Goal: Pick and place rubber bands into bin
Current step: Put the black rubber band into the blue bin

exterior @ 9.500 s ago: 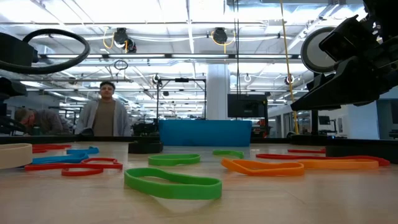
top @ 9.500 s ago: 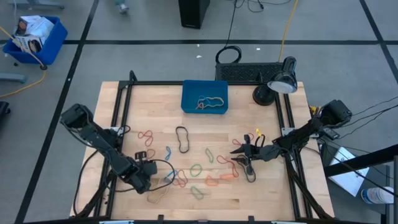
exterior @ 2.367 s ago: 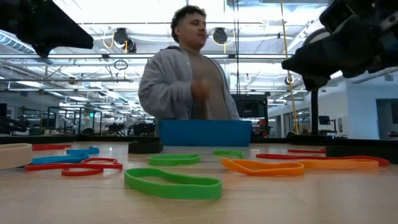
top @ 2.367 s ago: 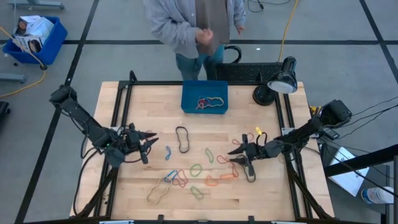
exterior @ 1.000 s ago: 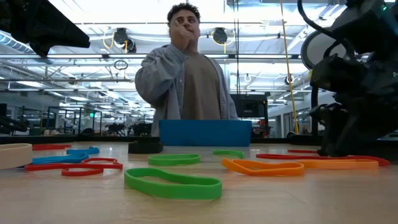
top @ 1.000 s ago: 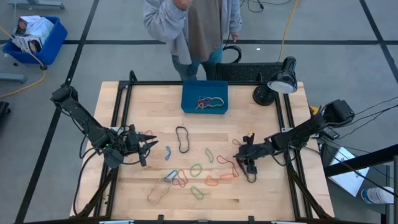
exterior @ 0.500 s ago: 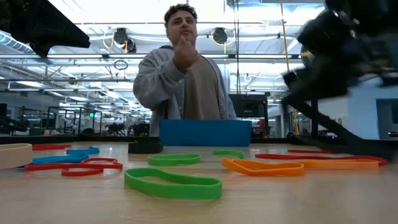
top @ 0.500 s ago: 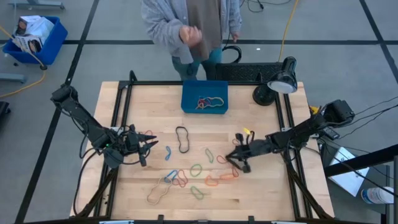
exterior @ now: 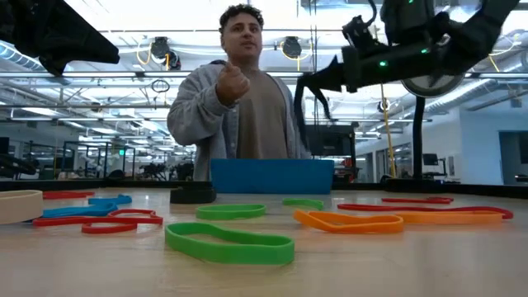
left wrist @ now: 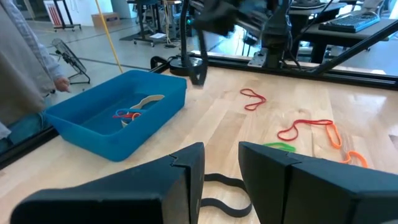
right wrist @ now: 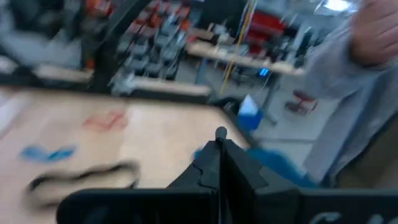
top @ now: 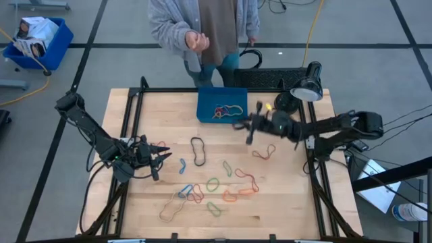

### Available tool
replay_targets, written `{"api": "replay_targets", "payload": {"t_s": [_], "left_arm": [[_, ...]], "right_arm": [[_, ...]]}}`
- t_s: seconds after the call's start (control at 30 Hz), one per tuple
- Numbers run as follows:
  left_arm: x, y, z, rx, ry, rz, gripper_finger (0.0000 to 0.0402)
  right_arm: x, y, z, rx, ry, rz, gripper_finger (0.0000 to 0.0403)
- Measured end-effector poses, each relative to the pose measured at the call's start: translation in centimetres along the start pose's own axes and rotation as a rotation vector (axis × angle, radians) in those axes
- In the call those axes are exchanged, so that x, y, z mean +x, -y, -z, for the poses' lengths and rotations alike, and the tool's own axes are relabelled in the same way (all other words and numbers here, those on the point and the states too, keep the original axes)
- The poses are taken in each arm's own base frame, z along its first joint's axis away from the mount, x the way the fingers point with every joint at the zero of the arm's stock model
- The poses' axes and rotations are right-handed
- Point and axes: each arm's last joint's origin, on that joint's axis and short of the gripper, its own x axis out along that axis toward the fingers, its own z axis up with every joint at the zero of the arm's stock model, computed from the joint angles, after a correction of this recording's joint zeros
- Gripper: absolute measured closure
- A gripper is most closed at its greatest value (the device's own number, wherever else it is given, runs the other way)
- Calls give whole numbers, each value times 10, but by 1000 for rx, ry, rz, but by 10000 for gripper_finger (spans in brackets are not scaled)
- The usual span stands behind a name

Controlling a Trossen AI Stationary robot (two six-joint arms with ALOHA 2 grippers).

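Half a second before, the right gripper was low over the loose rubber bands in the middle of the table. Now it hung just beside the bin, fingers closed on a black band that dangled under them. I judged the drop to be near, once it came over the rim. The left gripper waited with fingers apart, high at the table's left side. The top was pale wood. A person stood behind the bin, one hand raised.
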Motion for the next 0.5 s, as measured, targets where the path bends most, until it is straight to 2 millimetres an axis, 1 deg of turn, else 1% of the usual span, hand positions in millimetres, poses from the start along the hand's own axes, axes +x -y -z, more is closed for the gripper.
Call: {"api": "replay_targets", "payload": {"t_s": [0.13,0.23,0.33,0.5], "left_arm": [[0,0,0,3,0,-1,295],[1,-1,0,6,1,-10,295],[3,-2,-1,8,1,-22,295],[4,-2,0,7,-15,-7,295]], "right_arm": [[9,37,2,53,44,71,401],[21,58,5,81,48,73,402],[36,73,13,90,24,93,402],[54,88,39,144,-60,131,395]]}}
